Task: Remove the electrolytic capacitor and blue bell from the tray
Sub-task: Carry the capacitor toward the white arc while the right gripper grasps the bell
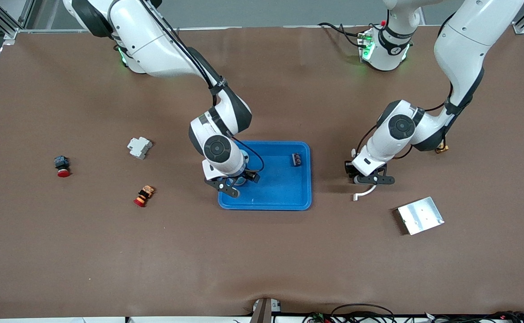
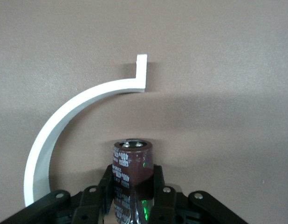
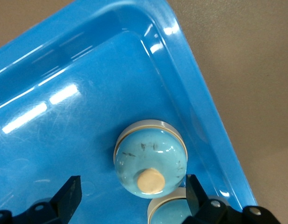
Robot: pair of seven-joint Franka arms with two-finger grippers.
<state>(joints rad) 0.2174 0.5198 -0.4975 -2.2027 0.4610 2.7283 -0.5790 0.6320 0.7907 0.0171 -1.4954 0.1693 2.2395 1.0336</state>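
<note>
Pale print runs down the brown sleeve of the capacitor [image 2: 131, 163] in the left wrist view, but the characters are too small and blurred to read. No other text, label, brand, number or sign on the table [image 1: 262, 260] or its other objects can be read.

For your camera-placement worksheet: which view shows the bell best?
The right wrist view: the bell sits low in it, dome and button clear, in the tray. In the front view the right arm mostly hides it. The left wrist view misses it.
</note>
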